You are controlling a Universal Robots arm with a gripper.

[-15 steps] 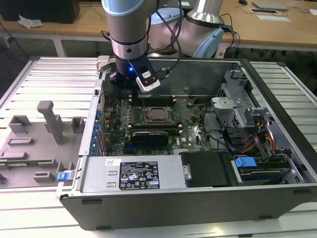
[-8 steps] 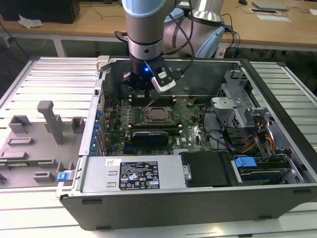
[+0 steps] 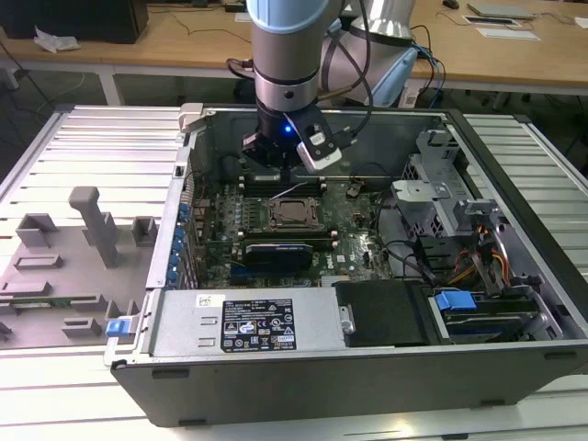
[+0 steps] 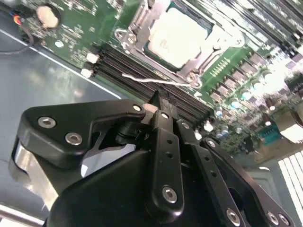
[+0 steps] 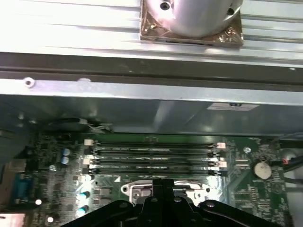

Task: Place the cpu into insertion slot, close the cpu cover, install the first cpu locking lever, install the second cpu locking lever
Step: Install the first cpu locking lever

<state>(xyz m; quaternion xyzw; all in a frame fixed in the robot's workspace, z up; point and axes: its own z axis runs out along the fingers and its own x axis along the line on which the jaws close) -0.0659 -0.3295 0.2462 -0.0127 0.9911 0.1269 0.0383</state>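
1. Cpu (image 4: 177, 35) and everything around it sit inside the open computer case (image 3: 303, 367), mid-frame in the exterior view.
2. A green motherboard (image 3: 349, 230) covers the case floor.
3. The gripper (image 4: 157, 101), fingers pressed together on nothing, hangs just above frame centre.
4. The insertion slot (image 3: 275, 217) lies directly below it in frame, near; the cpu cover (image 4: 187, 64) looks closed.
5. The cpu is seated there, with a thin locking lever (image 4: 156, 80) lying crosswise between gripper and slot.

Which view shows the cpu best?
Second wrist view: the cpu shows its pale metal top large, with the cpu cover framing it. Exterior view has the cpu small, mid-board. First wrist view catches cover metal beside the gripper.
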